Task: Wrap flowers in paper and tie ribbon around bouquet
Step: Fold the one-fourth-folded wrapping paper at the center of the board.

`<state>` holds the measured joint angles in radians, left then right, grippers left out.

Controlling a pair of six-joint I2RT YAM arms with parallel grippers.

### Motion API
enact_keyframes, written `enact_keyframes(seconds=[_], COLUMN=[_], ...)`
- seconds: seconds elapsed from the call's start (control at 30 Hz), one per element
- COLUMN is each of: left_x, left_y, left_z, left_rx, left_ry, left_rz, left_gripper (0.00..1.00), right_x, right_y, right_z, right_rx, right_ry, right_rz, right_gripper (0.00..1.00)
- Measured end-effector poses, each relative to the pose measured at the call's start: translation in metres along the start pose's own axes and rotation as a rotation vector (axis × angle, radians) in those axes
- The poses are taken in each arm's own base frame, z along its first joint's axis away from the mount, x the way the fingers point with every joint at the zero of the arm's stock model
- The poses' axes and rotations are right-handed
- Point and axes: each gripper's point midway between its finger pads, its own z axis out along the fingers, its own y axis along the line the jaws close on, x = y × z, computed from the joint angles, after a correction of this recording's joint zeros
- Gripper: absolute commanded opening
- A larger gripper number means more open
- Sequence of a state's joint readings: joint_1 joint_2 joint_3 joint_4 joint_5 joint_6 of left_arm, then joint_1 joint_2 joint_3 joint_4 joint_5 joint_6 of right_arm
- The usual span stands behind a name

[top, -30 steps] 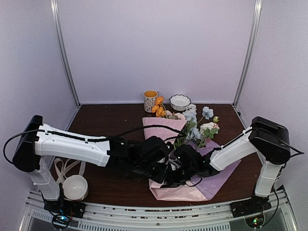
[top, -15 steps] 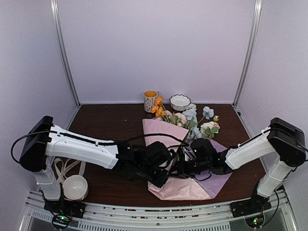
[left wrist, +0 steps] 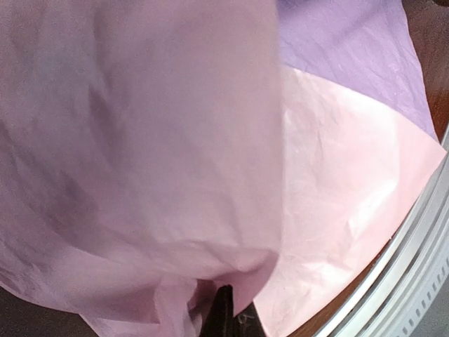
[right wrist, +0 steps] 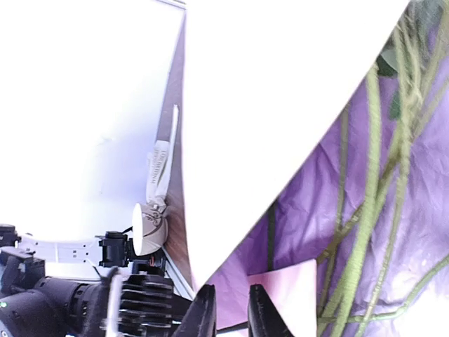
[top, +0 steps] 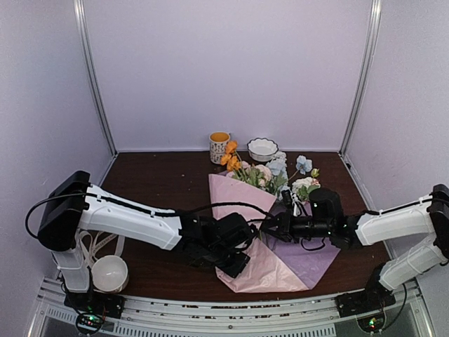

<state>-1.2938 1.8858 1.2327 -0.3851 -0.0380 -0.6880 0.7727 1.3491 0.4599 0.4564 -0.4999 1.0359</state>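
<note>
The flowers (top: 275, 173) lie on the paper (top: 240, 197) at mid-table, blooms toward the back, green stems (right wrist: 365, 210) on the lilac face (right wrist: 309, 203). A pink flap is folded over the stems from the left. My left gripper (top: 237, 257) is at the paper's near left part, shut on a pink fold that drapes over its dark fingertip (left wrist: 223, 312). My right gripper (top: 271, 227) hovers over the lilac sheet by the stems, fingers (right wrist: 205, 316) slightly apart with nothing between them. The ribbon (top: 93, 245) lies looped at the near left, behind the left arm.
A white bowl (top: 111, 272) sits by the ribbon near the front left edge. An orange-rimmed mug (top: 219, 146) and a scalloped bowl (top: 262, 148) stand at the back. The table's metal front rail (left wrist: 421, 239) runs just past the paper's corner.
My right arm has drawn back to the right off the paper's near end and its fingers have parted. The left gripper stays on the pink fold.
</note>
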Motion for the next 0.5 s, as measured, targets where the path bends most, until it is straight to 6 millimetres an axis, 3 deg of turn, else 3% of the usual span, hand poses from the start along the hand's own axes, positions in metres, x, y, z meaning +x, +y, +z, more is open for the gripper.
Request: enact_keyframes(seconds=[0.33,0.5], left_x=[-0.004,-0.006], left_y=[-0.001,-0.001], left_z=[0.000,0.000], left_rx=[0.006,0.008], left_ry=[-0.012,-0.018], left_rz=[-0.002,-0.005], left_gripper=[0.00,0.00], right_x=[-0.001,0.001], right_y=[0.004,0.009], right_z=[0.000,-0.015], right_rx=[-0.013,-0.033], right_ry=[0.000,-0.024], right_rz=[0.009,0.012], right_gripper=[0.26,0.30])
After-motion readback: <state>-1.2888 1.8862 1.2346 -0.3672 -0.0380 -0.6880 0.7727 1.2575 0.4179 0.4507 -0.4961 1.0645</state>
